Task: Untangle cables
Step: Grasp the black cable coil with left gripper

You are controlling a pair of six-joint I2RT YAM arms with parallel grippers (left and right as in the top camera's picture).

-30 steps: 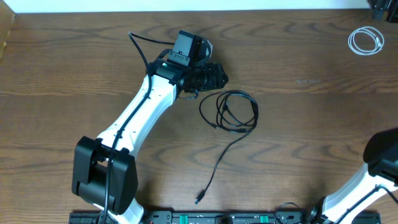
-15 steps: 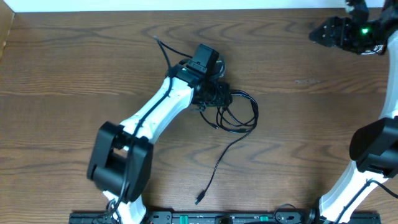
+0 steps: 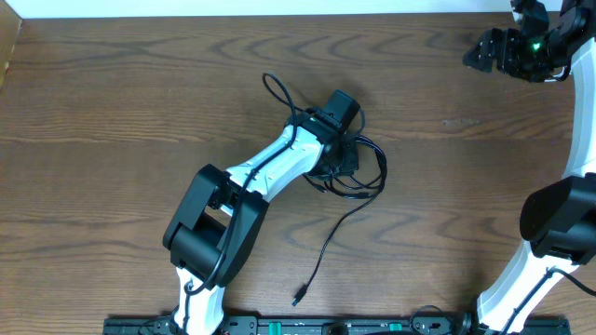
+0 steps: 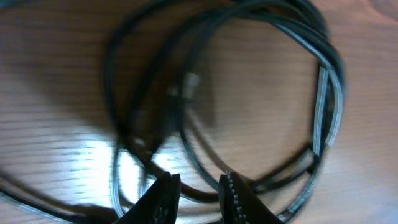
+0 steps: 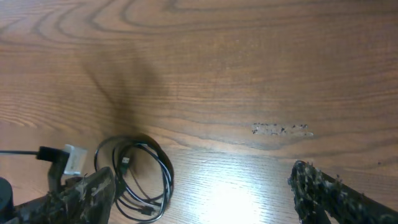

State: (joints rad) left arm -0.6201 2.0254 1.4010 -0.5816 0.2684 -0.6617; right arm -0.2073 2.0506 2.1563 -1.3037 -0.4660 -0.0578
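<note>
Brown wooden table (image 3: 112, 93), brightly lit.
Its dark grain runs in long wavy bands; a white strip (image 3: 279, 7) borders the far edge, a pale scuff (image 5: 281, 129) marks the surface, and glare (image 5: 230, 186) shines just below it.

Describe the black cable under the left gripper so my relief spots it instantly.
On the wooden table, follow the left arm to the left gripper near the centre. Beneath it lies the black cable, a loose coil. Unlike the thicker wire fixed to the arm, it lies free and trails a long tail to a small plug near the front edge.
</note>
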